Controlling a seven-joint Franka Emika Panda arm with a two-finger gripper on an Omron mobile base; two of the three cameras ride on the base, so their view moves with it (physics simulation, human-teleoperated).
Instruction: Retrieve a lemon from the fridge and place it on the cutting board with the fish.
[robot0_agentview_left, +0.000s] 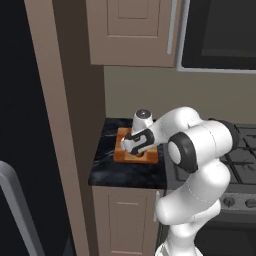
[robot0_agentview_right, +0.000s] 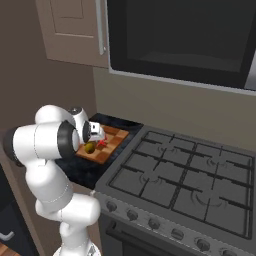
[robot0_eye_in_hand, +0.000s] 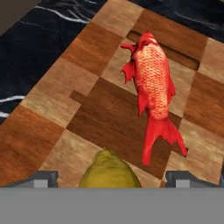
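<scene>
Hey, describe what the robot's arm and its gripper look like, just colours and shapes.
The arm is glossy white, built of thick rounded segments, with dark grey to black bands and round caps at the joints. The gripper has a white body with a dark face. In the hand view its two finger tips are small, blocky and dark grey. No cables or markings are visible.

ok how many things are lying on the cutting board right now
2: the fish lies across the cutting board, and the lemon sits beside its tail, between the open claw tips. The arm may hide others.
</scene>
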